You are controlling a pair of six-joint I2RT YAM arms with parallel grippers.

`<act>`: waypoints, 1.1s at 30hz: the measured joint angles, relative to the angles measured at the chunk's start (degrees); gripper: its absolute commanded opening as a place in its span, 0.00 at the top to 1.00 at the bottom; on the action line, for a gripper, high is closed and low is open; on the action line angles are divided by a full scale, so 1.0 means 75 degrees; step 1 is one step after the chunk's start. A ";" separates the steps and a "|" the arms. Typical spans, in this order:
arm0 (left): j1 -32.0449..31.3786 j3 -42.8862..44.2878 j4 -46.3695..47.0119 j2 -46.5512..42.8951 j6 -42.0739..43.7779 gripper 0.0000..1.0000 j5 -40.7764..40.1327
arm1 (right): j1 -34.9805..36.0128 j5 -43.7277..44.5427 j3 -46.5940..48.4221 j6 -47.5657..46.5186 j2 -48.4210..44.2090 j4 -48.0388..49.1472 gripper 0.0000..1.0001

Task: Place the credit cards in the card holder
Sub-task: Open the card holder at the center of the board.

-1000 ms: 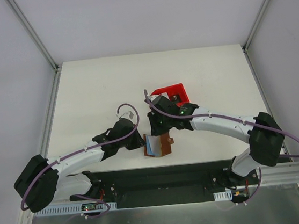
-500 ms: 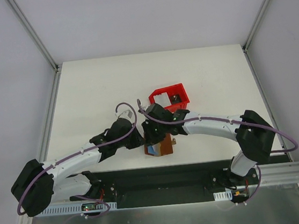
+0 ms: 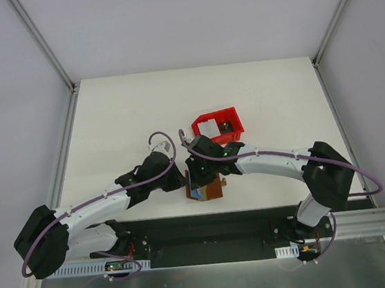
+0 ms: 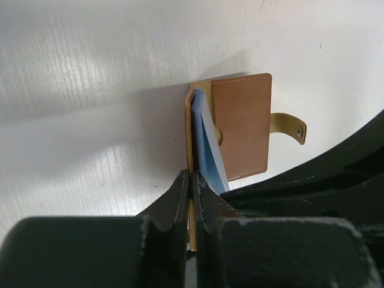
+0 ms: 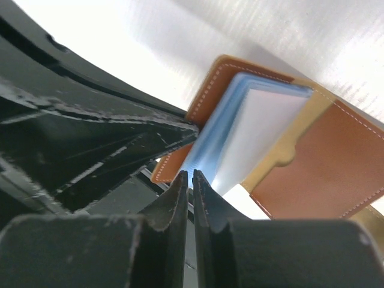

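Both closed: left tool (image 4: 192, 177) clamps open brown card holder (image 4: 243, 123), right tool (image 5: 192, 175) touches pale-blue credit cards (image 5: 261, 129).

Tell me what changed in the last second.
The right gripper moved down a little at the brown leather card holder, jaws pinching a pale blue card. The left gripper kept pinching the holder's edge; the holder stayed put.
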 measured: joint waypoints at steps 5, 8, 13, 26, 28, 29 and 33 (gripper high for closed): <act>0.0000 0.0000 0.0000 0.0000 -0.0003 1.00 -0.0003 | 0.0000 0.0169 -0.0058 0.0003 0.0000 -0.0227 0.91; 0.0000 0.0000 -0.0003 0.0000 -0.0003 1.00 0.0000 | 0.0000 0.0303 -0.0058 0.0003 0.0003 -0.0367 0.91; 0.0000 0.0000 0.0000 0.0000 -0.0003 1.00 -0.0003 | 0.0000 0.0764 -0.0058 0.0017 0.0003 -0.0723 0.90; 0.0000 -0.0297 0.0082 0.0122 -0.0085 1.00 -0.0370 | -0.0408 0.1617 -0.0551 0.0219 0.0469 -0.0886 0.90; 0.0000 -0.0350 0.0125 0.0207 -0.0102 1.00 -0.0425 | -0.0501 0.1580 -0.0600 0.0277 0.0562 -0.0848 0.90; 0.0003 -0.0379 0.0137 0.0239 -0.0108 1.00 -0.0443 | -0.0539 0.1588 -0.0609 0.0315 0.0557 -0.0801 0.90; 0.0000 -0.0493 0.0262 0.0399 -0.0117 1.00 -0.0542 | -0.0615 0.1542 -0.0659 0.0425 0.0554 -0.0752 0.90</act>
